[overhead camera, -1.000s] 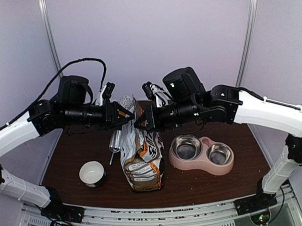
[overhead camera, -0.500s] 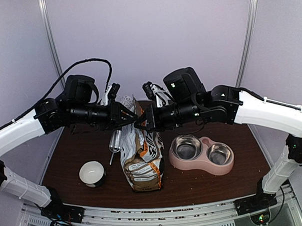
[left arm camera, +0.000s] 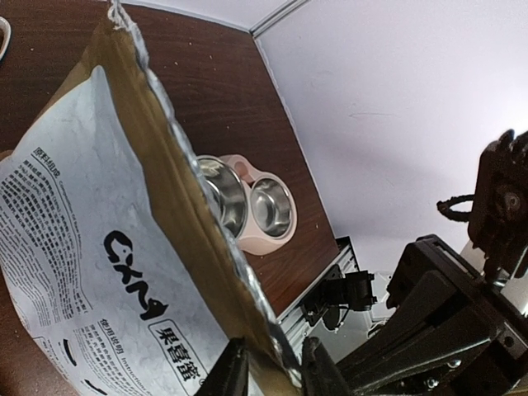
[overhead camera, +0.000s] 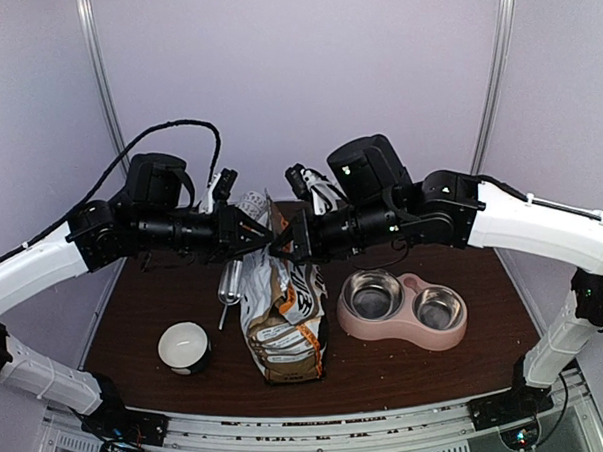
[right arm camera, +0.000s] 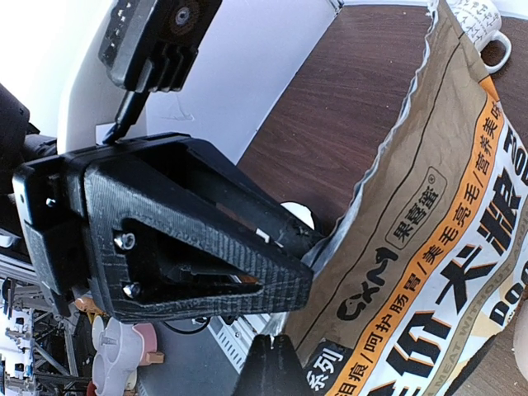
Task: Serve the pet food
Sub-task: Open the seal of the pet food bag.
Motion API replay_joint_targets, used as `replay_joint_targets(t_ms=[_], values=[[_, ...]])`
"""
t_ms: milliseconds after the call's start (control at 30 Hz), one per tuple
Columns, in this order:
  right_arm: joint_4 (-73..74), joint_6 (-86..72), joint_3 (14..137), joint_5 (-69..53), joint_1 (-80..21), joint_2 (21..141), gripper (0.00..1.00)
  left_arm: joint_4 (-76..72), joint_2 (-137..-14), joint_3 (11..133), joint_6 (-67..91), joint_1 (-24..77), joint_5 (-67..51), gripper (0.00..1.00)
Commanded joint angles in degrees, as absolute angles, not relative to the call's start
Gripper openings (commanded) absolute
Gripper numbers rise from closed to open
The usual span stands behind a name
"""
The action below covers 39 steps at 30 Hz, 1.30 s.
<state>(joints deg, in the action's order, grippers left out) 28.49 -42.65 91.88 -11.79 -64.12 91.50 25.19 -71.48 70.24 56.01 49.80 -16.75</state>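
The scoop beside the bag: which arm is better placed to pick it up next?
Left. The scoop lies left of the bag, near the left tool; the right tool would probably have to cross the bag.

**Dark wood table, several things on it**

The table (overhead camera: 145,313) has a dark brown wood-grain top. Near its front left stands a white cup (overhead camera: 184,347). At the middle a printed bag (overhead camera: 283,322) in tan, orange and black stands upright, its top edge open. Just behind and left of the bag lies a silvery metal scoop (overhead camera: 229,281). To the bag's right, near but apart, sits a pink double bowl (overhead camera: 404,327) with two steel cups.
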Motion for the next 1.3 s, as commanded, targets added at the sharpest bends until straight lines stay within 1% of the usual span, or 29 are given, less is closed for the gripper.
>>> replay_joint_targets(t_ms=[0, 200, 400, 433, 733, 833, 967, 1133, 1267], values=[[27.82, -42.78, 91.38, -11.25, -63.37, 90.10, 0.00, 25.14, -70.23, 68.82, 56.29, 49.31, -17.14, 0.26], [27.60, -42.81, 91.50, -11.43, -63.38, 90.32, 0.00, 25.14, -70.90, 68.90, 56.13, 49.31, -18.38, 0.26], [27.36, -42.82, 91.25, -11.38, -63.40, 90.34, 0.00, 25.01, -71.48, 68.97, 55.91, 49.31, -19.75, 0.22], [27.27, -42.74, 91.23, -11.55, -63.37, 90.34, 0.00, 24.45, -71.77, 69.06, 55.83, 49.31, -20.37, 0.19], [26.98, -41.85, 91.48, -12.13, -63.38, 91.11, 0.00, 23.25, -74.13, 70.13, 55.33, 49.31, -23.45, 0.09], [27.05, -41.68, 91.63, -11.80, -63.37, 91.42, 0.00, 22.40, -74.31, 70.05, 55.39, 49.31, -24.10, 0.00], [29.89, -41.25, 92.45, -7.83, -63.37, 91.89, 0.00, 22.24, -73.49, 69.92, 54.97, 49.31, -23.28, 0.00], [37.23, -40.87, 95.00, -0.22, -63.37, 93.12, 0.00, 23.84, -72.10, 69.52, 54.51, 49.35, -20.26, 0.00], [39.40, -40.96, 95.80, 1.44, -63.56, 94.19, 0.00, 24.06, -71.57, 69.43, 54.16, 49.32, -19.60, 0.00]])
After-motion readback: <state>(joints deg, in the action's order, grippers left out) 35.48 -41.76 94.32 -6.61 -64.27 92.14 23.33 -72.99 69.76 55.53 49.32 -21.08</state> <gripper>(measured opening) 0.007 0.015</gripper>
